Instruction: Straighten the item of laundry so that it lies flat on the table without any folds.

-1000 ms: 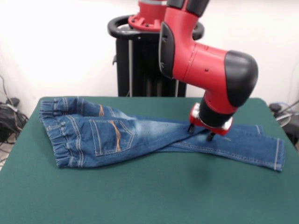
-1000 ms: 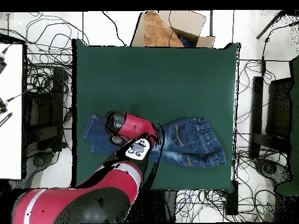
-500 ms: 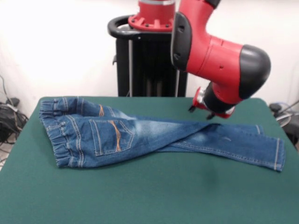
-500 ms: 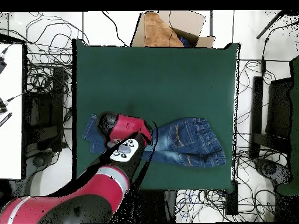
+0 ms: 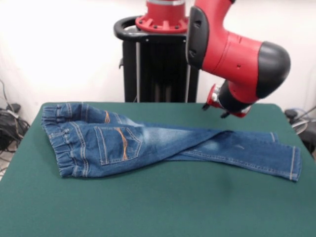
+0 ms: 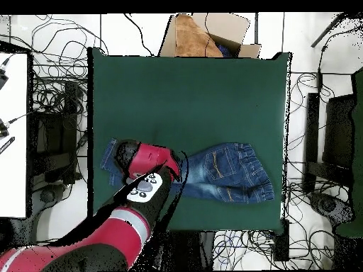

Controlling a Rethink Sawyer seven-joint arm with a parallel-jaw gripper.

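Note:
The item of laundry point(image 5: 148, 143), a small pair of blue jeans, lies on the dark green table point(image 5: 148, 207). In the front view its gathered waistband is at the left and its legs reach to the right, one crossing over the other. My gripper point(image 5: 215, 110) hangs above the legs, clear of the cloth, open and holding nothing. Seen from overhead, the jeans point(image 6: 227, 170) lie near the table's point(image 6: 184, 92) lower edge, and the arm covers their left part.
A black pedestal point(image 5: 158, 64) stands behind the table. A cardboard box point(image 6: 205, 35) sits past the table's top edge in the overhead view. Cables point(image 6: 57, 92) lie on the floor at both sides, and a white desk point(image 6: 13, 134) stands at the left.
My gripper has lifted off the jeans' legs and drawn up and back toward the pedestal. The jeans lie as before, with the legs still crossed.

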